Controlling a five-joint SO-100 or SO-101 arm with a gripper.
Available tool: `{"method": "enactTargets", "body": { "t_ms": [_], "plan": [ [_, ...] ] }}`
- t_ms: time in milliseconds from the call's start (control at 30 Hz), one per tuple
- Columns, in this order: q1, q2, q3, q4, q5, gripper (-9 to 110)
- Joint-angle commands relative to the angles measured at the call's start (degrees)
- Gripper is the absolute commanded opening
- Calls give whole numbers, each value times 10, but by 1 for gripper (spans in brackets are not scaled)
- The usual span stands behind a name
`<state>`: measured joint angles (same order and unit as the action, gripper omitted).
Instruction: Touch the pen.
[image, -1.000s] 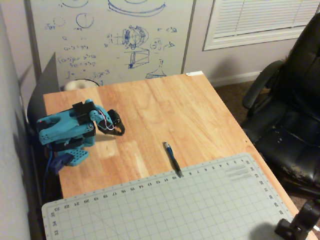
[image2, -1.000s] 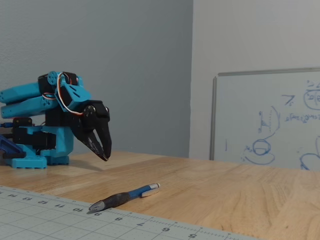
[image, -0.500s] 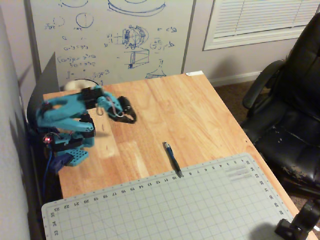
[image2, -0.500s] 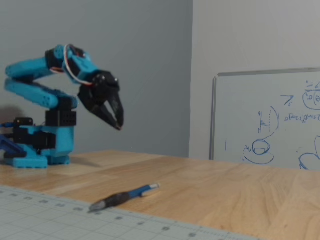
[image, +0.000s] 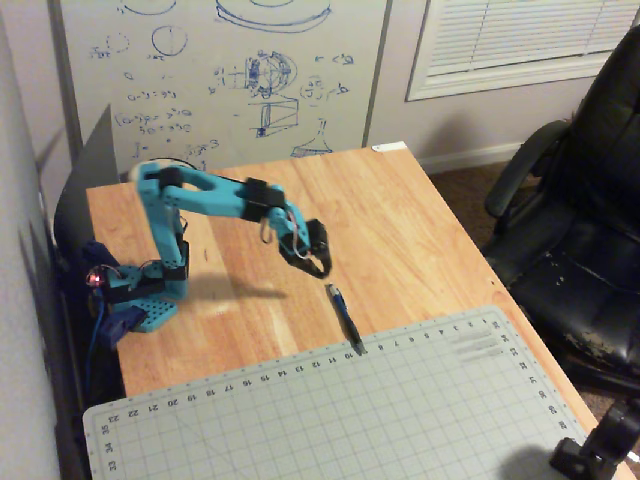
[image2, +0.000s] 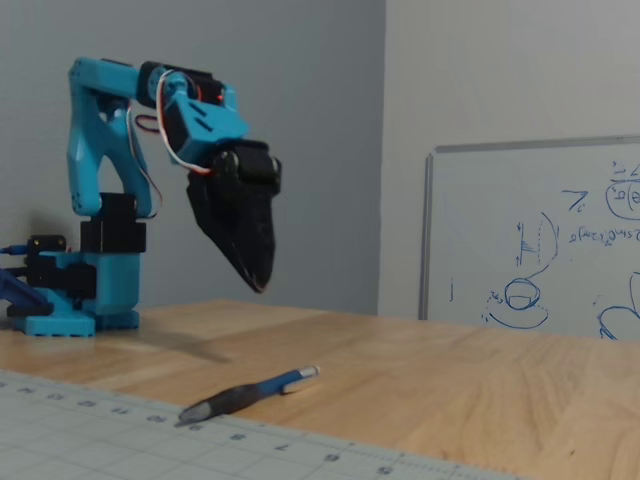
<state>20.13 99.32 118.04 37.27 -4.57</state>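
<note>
While the gripper (image2: 262, 287), jaws closed and empty, hangs above the table (image: 400, 215), the pen (image: 345, 318) lies unobstructed, tip on the cutting mat (image: 400, 410).

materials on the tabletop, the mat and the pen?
Tabletop: looks like wood, butcher-block strips with visible grain and a light sheen.
Mat: grey-green cutting mat with printed grid and ruler numbers, matte; probably vinyl or rubber.
Pen: likely plastic, glossy blue barrel, dark grip that looks rubbery, too small to be sure.
</note>
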Motion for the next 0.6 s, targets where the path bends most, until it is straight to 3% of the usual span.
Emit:
{"method": "enactTargets", "body": {
  "t_ms": [0, 567],
  "plan": [
    [7, -71, -126, -11, -3, 1],
    [6, -253, -276, -7, -3, 1]
  ]
}}
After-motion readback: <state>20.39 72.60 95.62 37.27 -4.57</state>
